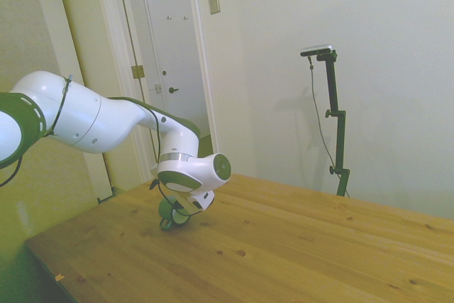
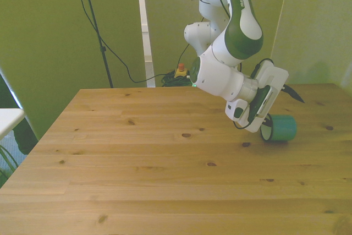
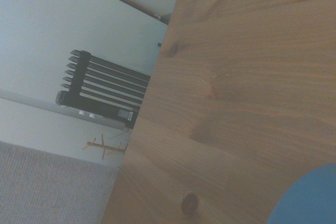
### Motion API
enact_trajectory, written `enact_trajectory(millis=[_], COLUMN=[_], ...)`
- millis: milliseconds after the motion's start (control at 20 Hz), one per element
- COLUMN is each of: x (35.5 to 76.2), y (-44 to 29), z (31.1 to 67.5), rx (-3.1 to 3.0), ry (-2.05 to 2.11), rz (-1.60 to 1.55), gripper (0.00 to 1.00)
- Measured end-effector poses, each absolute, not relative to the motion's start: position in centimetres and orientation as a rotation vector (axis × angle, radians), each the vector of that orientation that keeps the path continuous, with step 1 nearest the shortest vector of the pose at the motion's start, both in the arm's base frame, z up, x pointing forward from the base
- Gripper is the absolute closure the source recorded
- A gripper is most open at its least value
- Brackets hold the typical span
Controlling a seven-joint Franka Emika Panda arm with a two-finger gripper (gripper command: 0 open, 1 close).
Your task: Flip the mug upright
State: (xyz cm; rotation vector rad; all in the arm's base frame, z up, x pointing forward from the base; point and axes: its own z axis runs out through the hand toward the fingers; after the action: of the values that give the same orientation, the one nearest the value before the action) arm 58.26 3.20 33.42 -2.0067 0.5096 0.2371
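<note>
The mug [image 2: 280, 128] lay on its side on the wooden table [image 2: 165, 163], near the edge at the front view's right, with its open mouth turned toward the front view's left and its dark rim showing as a ring at that end. The gripper [image 2: 266, 124] was tilted steeply and lowered close to the table, its tip at the mouth end of the mug. From the front view a dark finger could be seen sticking out past the white hand body, and in the side view the mug [image 1: 174, 212] appeared only as a small green shape directly under the gripper [image 1: 177, 211], partly hidden by the wrist. Whether the jaws were spread or closed, and whether they had hold of the mug, could not be told from either view. The mug's handle could not be made out with certainty. In the wrist view a blurred blue-green curve of the mug [image 3: 307, 198] sat at the corner of the picture against the table [image 3: 236, 77], beyond whose edge a dark ribbed radiator [image 3: 102, 90] stood on the floor against a pale wall.
</note>
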Motion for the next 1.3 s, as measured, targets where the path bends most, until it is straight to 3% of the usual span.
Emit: enact_trajectory(millis=[1300], x=[59.11], y=[3.26], z=[32.94], rx=[-2.007], ry=[0.514], rz=[0.237], gripper=[1.00])
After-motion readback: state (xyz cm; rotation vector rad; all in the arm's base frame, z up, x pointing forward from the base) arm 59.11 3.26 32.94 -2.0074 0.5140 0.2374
